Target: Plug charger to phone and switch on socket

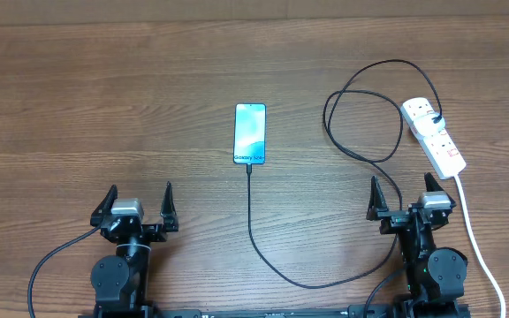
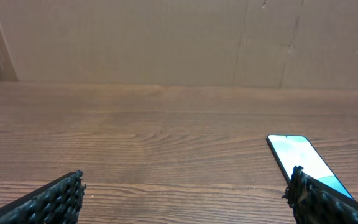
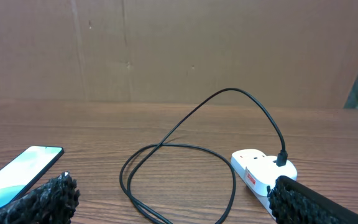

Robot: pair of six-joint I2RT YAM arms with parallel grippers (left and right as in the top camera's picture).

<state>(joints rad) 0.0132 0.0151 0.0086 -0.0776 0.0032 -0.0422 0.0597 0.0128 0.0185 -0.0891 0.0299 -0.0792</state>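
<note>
Overhead, wood-grain table (image 1: 104,88); left end effector (image 1: 140,189) and right end effector (image 1: 401,180) splayed, empty.

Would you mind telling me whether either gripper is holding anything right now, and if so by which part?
Nothing is held: the left gripper and the right gripper both stand open and empty, and the phone lies untouched.

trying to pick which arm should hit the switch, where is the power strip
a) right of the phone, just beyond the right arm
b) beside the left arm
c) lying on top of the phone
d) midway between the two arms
a: the overhead view shows the socket at the table's right side, just beyond the right arm and well to the right of the phone.
</note>
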